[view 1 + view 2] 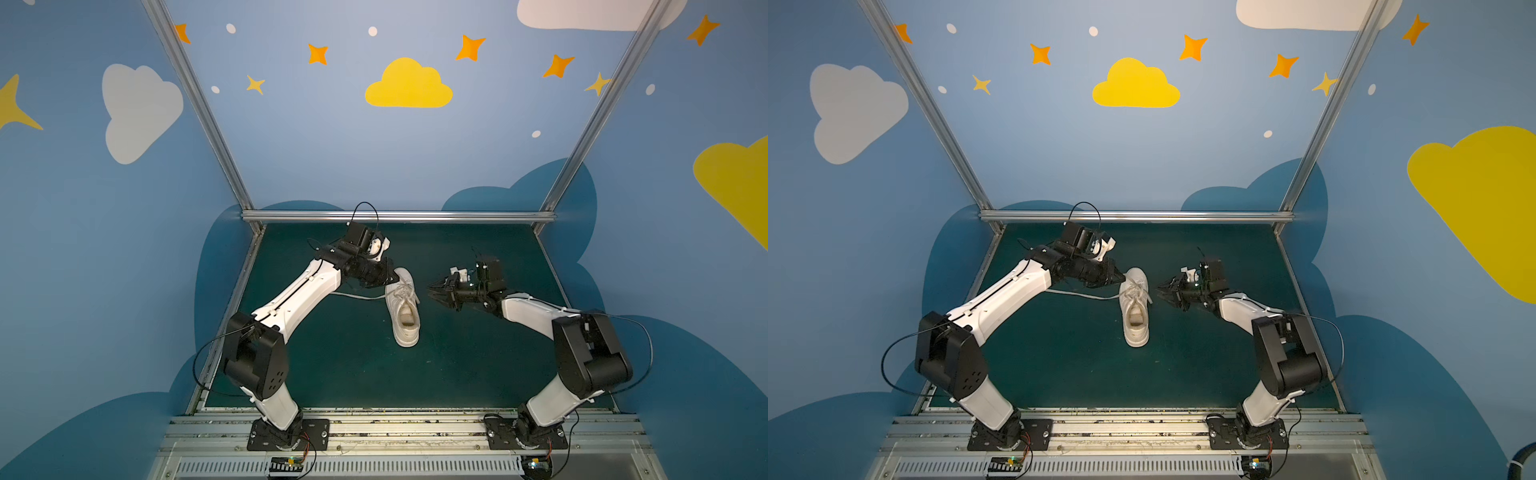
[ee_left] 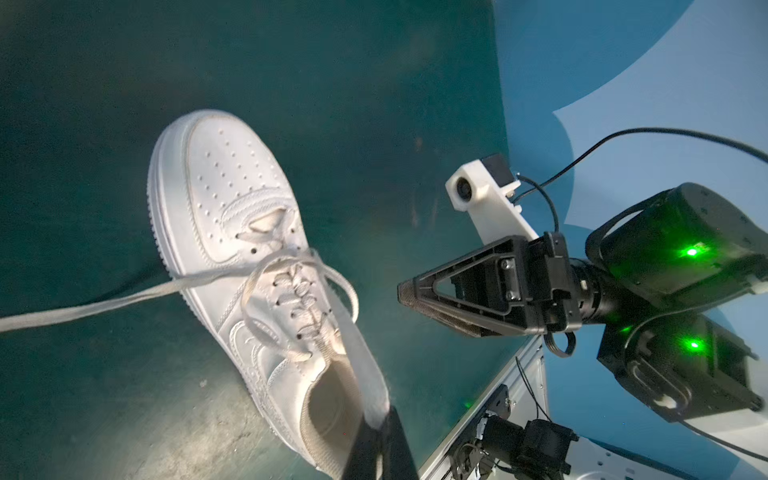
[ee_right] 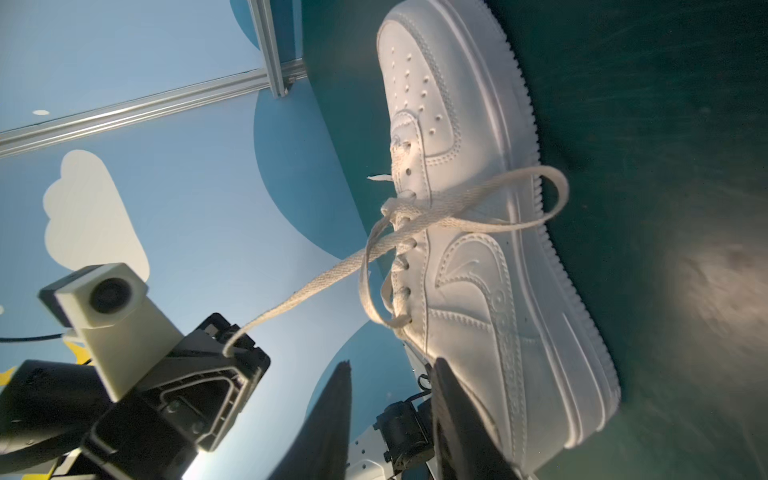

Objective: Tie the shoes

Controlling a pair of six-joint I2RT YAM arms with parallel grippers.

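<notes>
**A:** What do we see at the pincers?

**B:** We see the left pincer closed tight on a flat white lace. The strand runs straight from its tips to the crossed lacing on the shoe. The right pincer stands partly open, its two dark fingers apart with nothing between them. It sits just beside the laced part of the shoe. We cannot tell whether it touches the shoe's side.

**A:** And where is the shoe?

**B:** We find it near the middle of the dark green mat, between the two pincers. It rests on its sole, toe toward the back wall and heel toward the arm bases. A lace loop hangs over its side. A loose lace end trails off across the mat under the left arm.
</notes>
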